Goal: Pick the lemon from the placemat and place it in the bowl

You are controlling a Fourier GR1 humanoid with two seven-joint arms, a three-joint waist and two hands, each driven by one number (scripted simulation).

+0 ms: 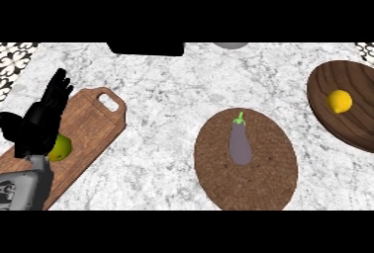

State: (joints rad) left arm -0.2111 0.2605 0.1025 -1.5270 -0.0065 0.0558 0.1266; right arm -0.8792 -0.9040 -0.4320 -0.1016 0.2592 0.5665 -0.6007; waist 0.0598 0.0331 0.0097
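Lemon (pixel 339 101) still sits on wooden placemat (pixel 354 117), frame's right edge; the other mat holds only an eggplant (pixel 240 143). Left hand (pixel 38 123) is released, fingers straight, lower left. Best step is probably picking up the lemon to put it in the bowl.

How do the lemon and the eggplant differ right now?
The lemon is yellow and roundish; the eggplant is purple, long, with a green stem. The lemon sits on the dark wooden placemat at the right edge; the eggplant lies on the brown woven mat in the middle. The lemon looks smaller than the eggplant. Neither is touched by a hand.
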